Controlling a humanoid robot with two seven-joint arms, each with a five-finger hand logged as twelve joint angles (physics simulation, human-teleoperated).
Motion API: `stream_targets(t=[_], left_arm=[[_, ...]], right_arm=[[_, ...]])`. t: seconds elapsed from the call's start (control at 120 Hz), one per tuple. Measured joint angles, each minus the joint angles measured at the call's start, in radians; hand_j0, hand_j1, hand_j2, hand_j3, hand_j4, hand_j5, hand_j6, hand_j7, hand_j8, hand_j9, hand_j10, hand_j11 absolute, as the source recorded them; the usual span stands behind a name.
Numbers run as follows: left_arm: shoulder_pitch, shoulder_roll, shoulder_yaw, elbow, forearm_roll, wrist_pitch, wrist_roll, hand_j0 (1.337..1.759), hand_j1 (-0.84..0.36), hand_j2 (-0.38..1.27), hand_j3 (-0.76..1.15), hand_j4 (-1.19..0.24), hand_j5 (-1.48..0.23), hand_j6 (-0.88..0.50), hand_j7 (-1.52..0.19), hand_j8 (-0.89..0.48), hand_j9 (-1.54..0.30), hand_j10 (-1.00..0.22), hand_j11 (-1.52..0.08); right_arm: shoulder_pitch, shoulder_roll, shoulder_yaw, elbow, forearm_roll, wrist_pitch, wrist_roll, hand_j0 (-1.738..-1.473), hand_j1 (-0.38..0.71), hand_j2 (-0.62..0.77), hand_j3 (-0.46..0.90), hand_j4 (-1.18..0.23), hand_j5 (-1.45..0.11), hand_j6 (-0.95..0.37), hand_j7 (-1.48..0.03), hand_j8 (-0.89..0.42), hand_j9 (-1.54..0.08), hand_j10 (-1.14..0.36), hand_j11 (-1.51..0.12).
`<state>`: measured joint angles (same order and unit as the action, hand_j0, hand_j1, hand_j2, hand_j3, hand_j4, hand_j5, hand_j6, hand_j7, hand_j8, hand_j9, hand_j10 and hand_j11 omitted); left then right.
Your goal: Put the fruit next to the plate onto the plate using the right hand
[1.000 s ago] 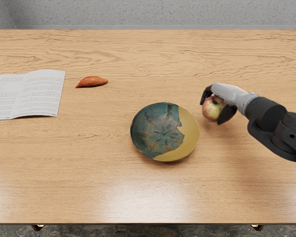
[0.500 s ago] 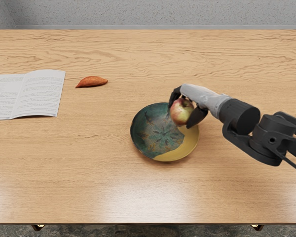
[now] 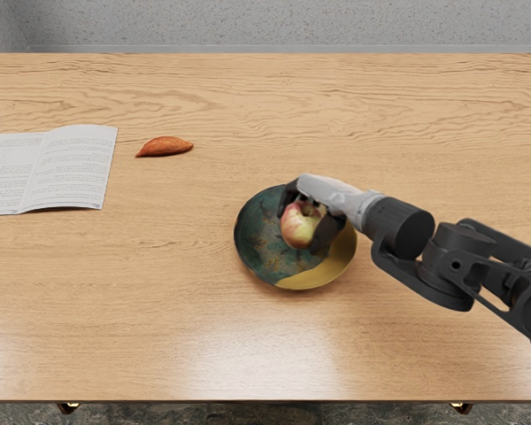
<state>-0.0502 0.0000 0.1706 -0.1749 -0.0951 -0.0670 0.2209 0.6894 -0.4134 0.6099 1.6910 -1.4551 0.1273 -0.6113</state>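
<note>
The apple [image 3: 297,226] hung over the middle of the plate [image 3: 258,244], just right of frame centre, grasped by the right hand [image 3: 326,200]. Whether it touched the plate was unclear. Lowering it gently, then loosening the grip slowly, would likely keep it from rolling off.

Bright, even light; sharp render, soft glare on table [image 3: 248,354] front.

Right robot hand [image 3: 317,204] (curled, grasping)
</note>
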Motion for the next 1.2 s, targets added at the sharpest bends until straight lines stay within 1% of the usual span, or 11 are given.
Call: stream_targets(t=[0.225,0.317,0.35,0.417,0.592,0.783,0.95,1.033,1.2], left_arm=[[0.0,0.0,0.0,0.0,0.0,0.0,0.0,1.658,0.35,0.0,0.0,0.0,0.0,0.0,0.0,0.0,0.0,0.0,0.0],[0.001,0.0,0.0,0.0,0.0,0.0,0.0,1.658,0.35,0.0,0.0,0.0,0.0,0.0,0.0,0.0,0.0,0.0,0.0],[0.0,0.0,0.0,0.0,0.0,0.0,0.0,1.658,0.35,0.0,0.0,0.0,0.0,0.0,0.0,0.0,0.0,0.0,0.0],[0.001,0.0,0.0,0.0,0.0,0.0,0.0,1.658,0.35,0.0,0.0,0.0,0.0,0.0,0.0,0.0,0.0,0.0,0.0],[0.001,0.0,0.0,0.0,0.0,0.0,0.0,1.658,0.35,0.0,0.0,0.0,0.0,0.0,0.0,0.0,0.0,0.0,0.0],[0.001,0.0,0.0,0.0,0.0,0.0,0.0,1.658,0.35,0.0,0.0,0.0,0.0,0.0,0.0,0.0,0.0,0.0,0.0],[0.0,0.0,0.0,0.0,0.0,0.0,0.0,1.658,0.35,0.0,0.0,0.0,0.0,0.0,0.0,0.0,0.0,0.0,0.0],[0.0,0.0,0.0,0.0,0.0,0.0,0.0,1.658,0.35,0.0,0.0,0.0,0.0,0.0,0.0,0.0,0.0,0.0,0.0],[0.0,0.0,0.0,0.0,0.0,0.0,0.0,1.658,0.35,0.0,0.0,0.0,0.0,0.0,0.0,0.0,0.0,0.0,0.0]], right_arm=[[-0.002,0.006,-0.001,-0.019,-0.001,0.002,0.0,-1.654,0.12,0.18,0.0,-0.61,-0.82,-0.4,-0.79,-0.38,-0.82,-0.57,-0.8],[-0.002,0.006,-0.001,-0.022,0.0,0.002,0.0,-1.654,0.12,0.17,0.0,-0.6,-0.79,-0.4,-0.77,-0.39,-0.8,-0.57,-0.78],[-0.002,0.007,0.0,-0.023,0.0,0.002,0.0,-1.655,0.12,0.15,0.0,-0.59,-0.76,-0.4,-0.74,-0.39,-0.77,-0.55,-0.75],[-0.003,0.007,0.0,-0.026,0.0,0.002,0.0,-1.656,0.1,0.1,0.0,-0.53,-0.68,-0.41,-0.67,-0.4,-0.68,-0.5,-0.67],[-0.005,0.008,0.002,-0.028,0.001,0.002,0.0,-1.657,-0.06,0.03,0.0,-0.31,-0.39,-0.25,-0.39,-0.25,-0.39,-0.29,-0.39],[-0.004,0.004,0.014,-0.023,0.006,0.002,0.0,-1.658,-0.19,0.0,0.0,-0.16,-0.21,-0.14,-0.2,-0.14,-0.21,-0.16,-0.21],[-0.004,-0.011,0.077,-0.011,0.108,0.052,0.0,-1.658,-0.27,0.0,0.0,-0.08,-0.1,-0.07,-0.1,-0.07,-0.1,-0.08,-0.1],[-0.003,-0.036,0.137,-0.009,0.197,0.115,0.0,-1.658,-0.29,0.0,0.0,-0.05,-0.07,-0.05,-0.07,-0.05,-0.07,-0.05,-0.07],[-0.004,-0.122,0.272,-0.011,0.431,0.271,0.0,-1.658,-0.33,0.0,0.0,-0.02,-0.03,-0.02,-0.03,-0.02,-0.03,-0.02,-0.03]])
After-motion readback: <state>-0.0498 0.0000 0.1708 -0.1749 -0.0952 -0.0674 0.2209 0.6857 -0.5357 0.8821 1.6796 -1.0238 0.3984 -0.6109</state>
